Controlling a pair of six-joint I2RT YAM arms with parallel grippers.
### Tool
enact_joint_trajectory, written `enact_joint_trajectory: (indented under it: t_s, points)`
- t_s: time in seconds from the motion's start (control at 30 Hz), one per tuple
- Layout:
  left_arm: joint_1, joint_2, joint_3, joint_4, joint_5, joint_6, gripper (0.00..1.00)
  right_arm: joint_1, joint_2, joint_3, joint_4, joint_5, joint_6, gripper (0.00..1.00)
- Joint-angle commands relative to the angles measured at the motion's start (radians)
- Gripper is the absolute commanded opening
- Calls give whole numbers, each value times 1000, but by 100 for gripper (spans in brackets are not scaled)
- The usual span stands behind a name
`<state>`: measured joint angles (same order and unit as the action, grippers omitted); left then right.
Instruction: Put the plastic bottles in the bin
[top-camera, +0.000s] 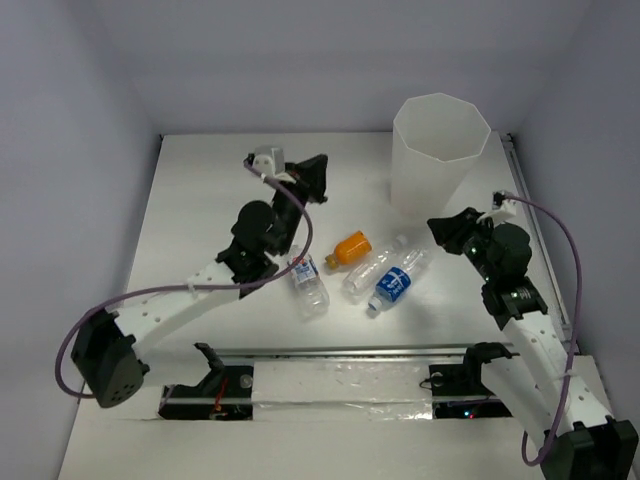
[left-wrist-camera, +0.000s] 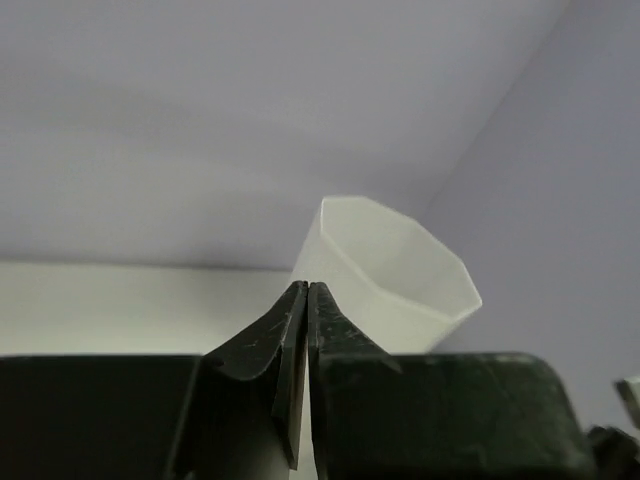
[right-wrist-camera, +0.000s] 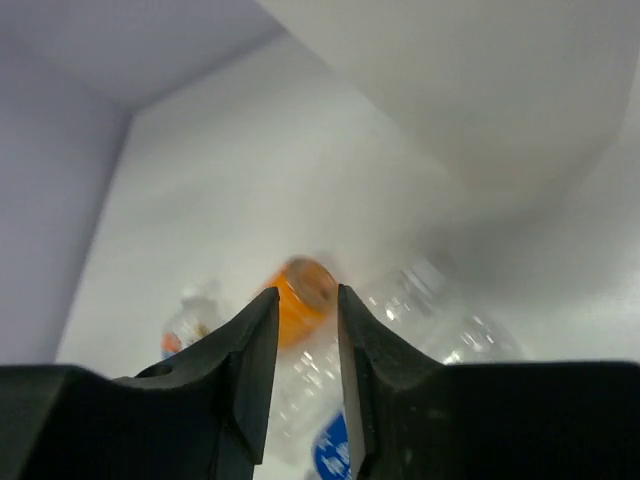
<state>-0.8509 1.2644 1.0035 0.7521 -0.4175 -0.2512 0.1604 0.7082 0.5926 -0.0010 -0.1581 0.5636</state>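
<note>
Several plastic bottles lie mid-table: a stubby orange one (top-camera: 350, 248), a clear unlabelled one (top-camera: 375, 268), a blue-labelled one (top-camera: 397, 282) and a white-red labelled one (top-camera: 308, 282). The tall translucent white bin (top-camera: 440, 150) stands at the back right. My left gripper (top-camera: 320, 178) is shut and empty, raised left of the bin, which shows ahead in the left wrist view (left-wrist-camera: 385, 275). My right gripper (top-camera: 436, 226) is open and empty, above the table right of the bottles. The right wrist view shows the orange bottle (right-wrist-camera: 300, 300) beyond its jaws and the blue label (right-wrist-camera: 330, 450) below.
White walls close the table at the back and both sides. A rail (top-camera: 350, 352) runs along the near edge between the arm bases. The white-red bottle (right-wrist-camera: 185, 325) and the clear one (right-wrist-camera: 440, 310) lie left of the right jaws.
</note>
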Motion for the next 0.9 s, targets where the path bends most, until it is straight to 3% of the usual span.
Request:
enact_joint_trajectory:
  t_s: [0.0,0.03,0.07,0.13,0.2,0.3,0.33,0.43,0.57,0.6,0.73,0.87]
  points:
    - [-10,-103,-233,-41,-4,-166,0,11,8,-94,-27,-69,74,38]
    - [-10,-135,-271,-75,-15,-196,0,11,13,-108,-27,-67,87,68]
    - [-10,-169,-308,-103,-21,-207,0,11,17,-117,-33,-66,103,79]
    - [-10,-290,-417,-166,-18,-244,0,11,45,-122,-59,-61,124,87]
    - [-19,-408,-494,-255,-32,-269,0,11,62,-116,-94,-44,130,87]
    - [-19,-555,-572,-360,-47,-299,29,11,56,-111,-178,44,130,87]
    - [-19,-589,-589,-387,-53,-304,46,11,51,-106,-229,95,128,87]
    - [-19,-687,-655,-450,-47,-335,66,11,65,-100,-289,126,130,86]
    - [-19,-731,-726,-461,-37,-382,78,11,141,-86,-283,111,156,88]
    - [-19,-715,-744,-456,-43,-404,81,11,184,-83,-275,108,159,92]
    - [-19,-637,-741,-476,-24,-408,97,11,290,-82,-193,10,171,96]
    - [-19,-602,-764,-448,14,-405,99,11,333,-83,-151,9,180,96]
